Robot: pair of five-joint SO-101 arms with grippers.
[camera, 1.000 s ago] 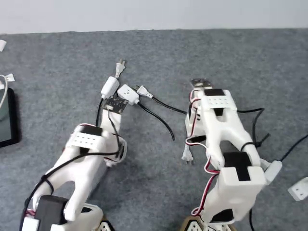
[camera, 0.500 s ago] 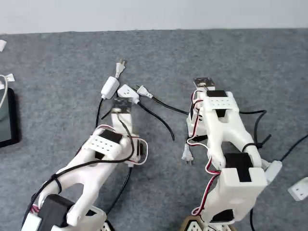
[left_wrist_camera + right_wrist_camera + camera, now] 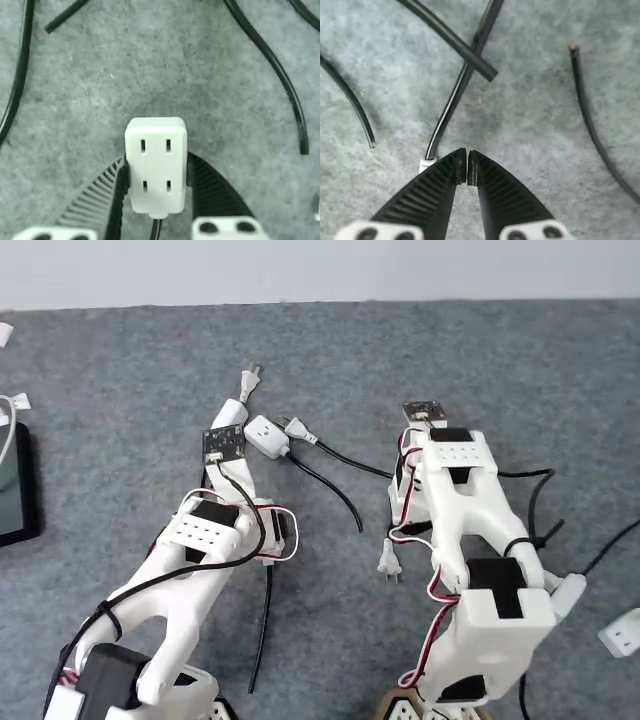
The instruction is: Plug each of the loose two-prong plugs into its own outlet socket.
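A white outlet socket with two pairs of slots sits between my left gripper's black fingers, which are shut on its sides just above the grey carpet. In the high view the left arm's wrist hangs beside a second white socket, with a two-prong plug on a black cable right next to it. Another plug lies farther back. A third white plug lies beside the right arm. My right gripper is shut, empty, over black cables, with a white plug end at one fingertip.
Loose black cables cross the carpet between the arms, and one runs under the left arm. A dark flat device sits at the left edge. White parts lie at the right edge. The carpet ends at a pale wall.
The left arm swung right, then back left and farther out, with its wrist now beside the sockets. A black cable now shows below it. The right arm has barely moved.
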